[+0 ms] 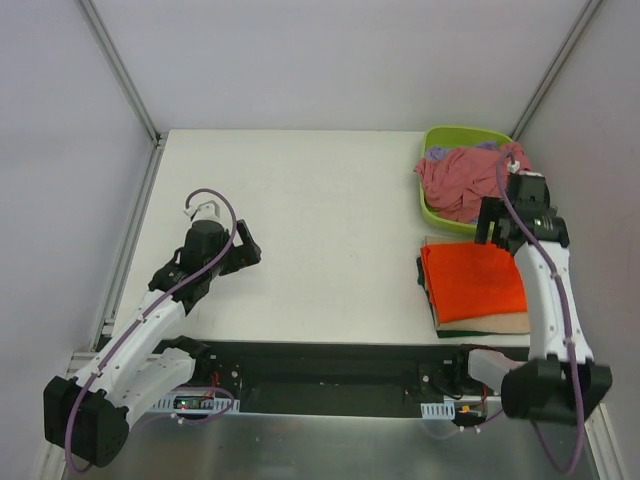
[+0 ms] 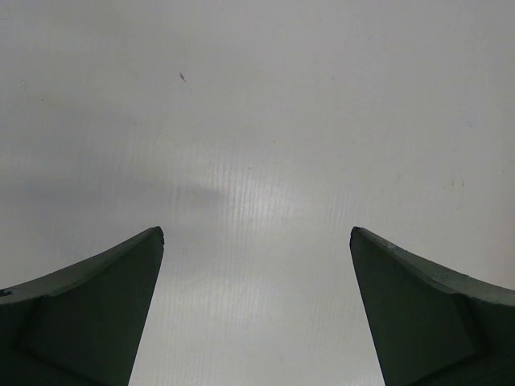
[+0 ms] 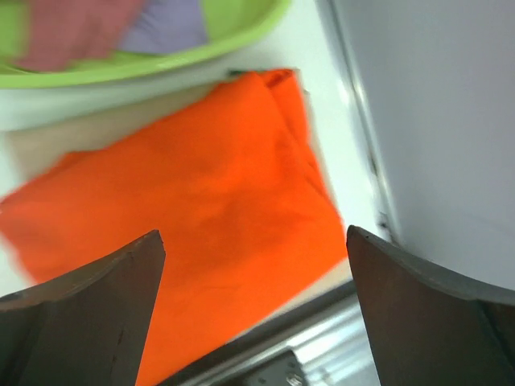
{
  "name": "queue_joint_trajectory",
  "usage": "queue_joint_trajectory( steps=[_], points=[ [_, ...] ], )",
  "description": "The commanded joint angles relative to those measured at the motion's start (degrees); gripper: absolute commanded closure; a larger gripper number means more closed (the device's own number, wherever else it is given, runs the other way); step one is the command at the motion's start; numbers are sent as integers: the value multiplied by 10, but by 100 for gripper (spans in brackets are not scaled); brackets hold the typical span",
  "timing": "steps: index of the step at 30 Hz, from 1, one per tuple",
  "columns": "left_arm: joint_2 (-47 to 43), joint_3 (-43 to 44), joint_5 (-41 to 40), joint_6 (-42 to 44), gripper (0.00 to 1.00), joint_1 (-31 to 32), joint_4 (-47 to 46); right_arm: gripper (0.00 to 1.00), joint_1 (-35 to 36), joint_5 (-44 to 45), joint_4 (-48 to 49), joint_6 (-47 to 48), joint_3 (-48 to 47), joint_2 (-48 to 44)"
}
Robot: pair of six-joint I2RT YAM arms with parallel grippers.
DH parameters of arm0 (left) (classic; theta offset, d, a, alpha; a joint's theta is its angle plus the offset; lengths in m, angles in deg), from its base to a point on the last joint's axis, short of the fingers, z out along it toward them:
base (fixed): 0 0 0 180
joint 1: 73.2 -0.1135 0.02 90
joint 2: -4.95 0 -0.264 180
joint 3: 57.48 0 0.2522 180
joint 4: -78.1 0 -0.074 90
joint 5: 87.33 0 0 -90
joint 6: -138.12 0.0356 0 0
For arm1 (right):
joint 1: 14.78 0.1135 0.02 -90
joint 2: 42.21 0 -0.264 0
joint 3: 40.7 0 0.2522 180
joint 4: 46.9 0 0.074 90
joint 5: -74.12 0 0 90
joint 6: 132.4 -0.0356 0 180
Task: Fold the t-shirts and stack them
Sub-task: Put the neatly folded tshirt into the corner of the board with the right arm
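A folded bright orange t-shirt (image 1: 472, 282) tops a stack at the table's right front, over a tan shirt (image 1: 500, 325) and a dark green one whose edge shows beneath. The orange shirt also fills the right wrist view (image 3: 193, 201). A dusty pink shirt (image 1: 460, 180) and a lavender one (image 1: 478, 150) lie crumpled in the lime-green tub (image 1: 440, 140). My right gripper (image 1: 492, 228) is open and empty above the stack's far edge; it shows in its wrist view (image 3: 253, 237). My left gripper (image 1: 245, 248) is open and empty over bare table at the left (image 2: 256, 233).
White table (image 1: 320, 220) with grey walls on three sides and metal rails along the left and right edges. The tub stands at the back right corner, close to the stack. A black base bar (image 1: 330, 375) runs along the near edge.
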Motion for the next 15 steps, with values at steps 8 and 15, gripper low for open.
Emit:
queue_joint_trajectory(
  steps=[8,15],
  points=[
    [-103,8,52,0,1,-6,32,4,0,-355,204,-145,277,-363],
    [-154,-9,45,-21,1,-6,49,4,-1,-477,346,-218,410,-507]
  ],
)
